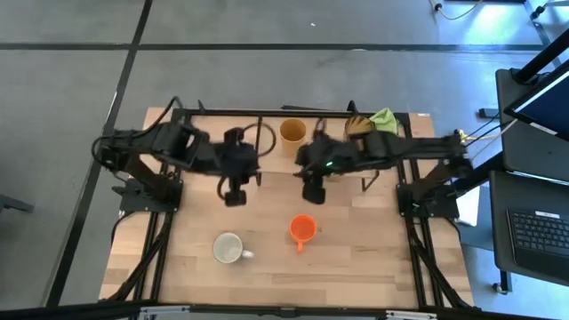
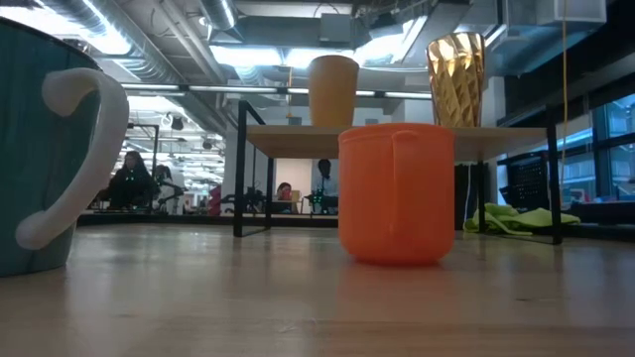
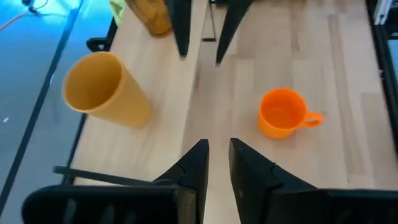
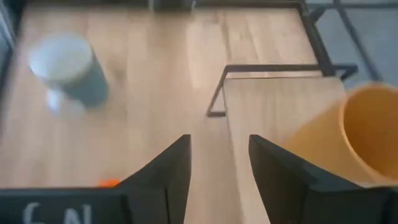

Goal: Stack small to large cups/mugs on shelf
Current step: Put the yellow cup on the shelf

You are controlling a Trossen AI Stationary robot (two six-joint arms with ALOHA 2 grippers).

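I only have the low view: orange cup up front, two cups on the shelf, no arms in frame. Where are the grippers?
Observer: Both are above the table just in front of the shelf. The left gripper and right gripper sit side by side, clear of every cup.
Operator: Holding anything?
Observer: No. Each wrist view shows its gripper's fingers apart with nothing between them.
Operator: The big mug at my left edge, where is it on the table?
Observer: The white mug stands upright near the table edge farthest from the shelf. It is on the left arm's side of the orange cup and not touching it.
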